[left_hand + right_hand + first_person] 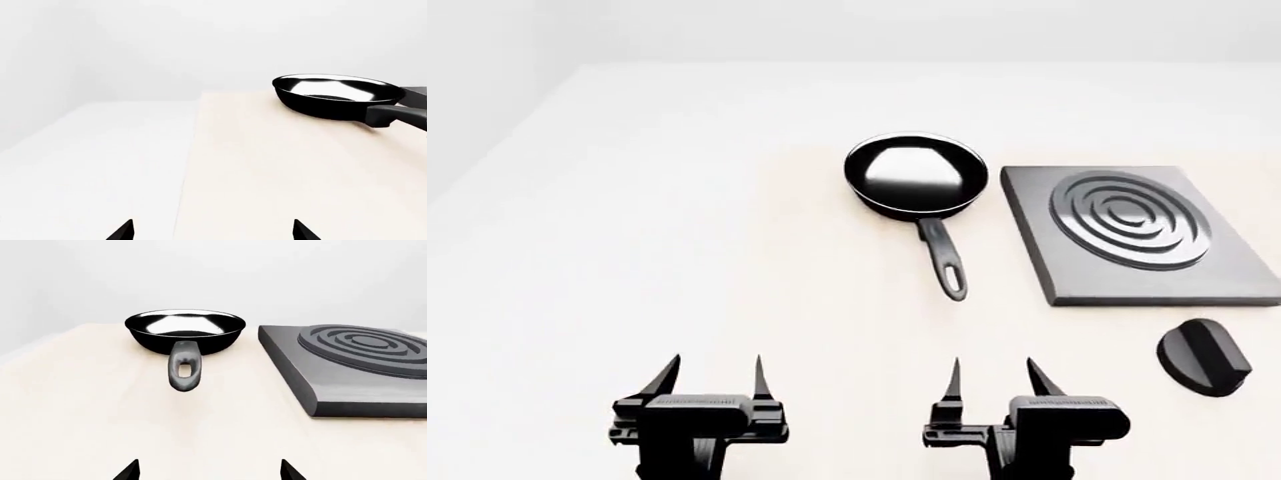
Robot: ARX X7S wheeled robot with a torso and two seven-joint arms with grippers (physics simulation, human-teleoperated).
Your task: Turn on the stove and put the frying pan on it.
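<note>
**Pan on the counter, stove untouched, both my end effectors empty**

My left end effector (710, 385) and right end effector (993, 385) hover side by side at the near edge of the counter (694, 250), each with its two pointed black fingers spread apart and nothing between them. Both are well short of anything I need to handle.

The frying pan (916, 175) sits flat on the counter, just beside the stove (1141, 235) but not on it, on the stove's left. Its handle (942, 260) runs back toward me, ending in a loop (185, 370) that faces my right wrist camera almost head-on.

The pan is a shallow round bowl, glossy black outside and mirror-bright inside; I judge it rigid and fairly heavy at the bowl end, so it will want to tip forward if I take it far out on the handle. The handle is slim, smooth and rounded, likely slippery. I would pinch it across its width, near where it joins the bowl rather than at the loop, and lift it level.

The stove is a flat dark grey square slab with raised concentric rings, matte and stiff, wider than the pan. Its knob (1208, 355) is a small round black disc with a ridge across it, lying on the counter apart from the slab, nearest my right end effector. That ridge is what I would grip to turn it.
</note>
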